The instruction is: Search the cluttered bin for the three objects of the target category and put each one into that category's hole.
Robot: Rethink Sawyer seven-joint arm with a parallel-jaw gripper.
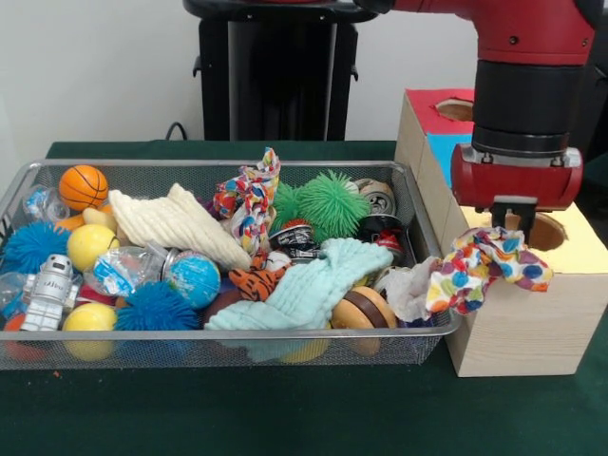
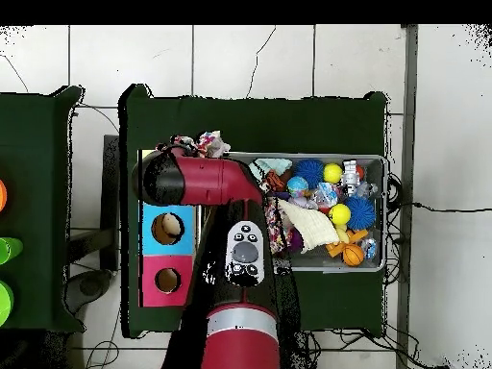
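Note:
My gripper [image 1: 513, 220] hangs over the yellow-topped box [image 1: 581, 249], just in front of its round hole [image 1: 549, 234], which it partly hides. It is shut on a printed rag [image 1: 483, 268] that dangles over the box's near left corner, next to the wire-mesh bin [image 1: 218, 334]. In the overhead view the arm covers the yellow top and the gripper; only the rag [image 2: 207, 144] shows past the arm's end. A second printed rag [image 1: 249, 199] stands up in the middle back of the bin. I cannot make out a third one.
The bin holds a cream cloth [image 1: 176, 226], a mint-green cloth [image 1: 313, 285], spiky balls, a small basketball [image 1: 84, 185], a toy robot and cans. The blue-topped hole [image 2: 168, 228] and the red-topped hole [image 2: 167, 281] lie beyond the yellow one.

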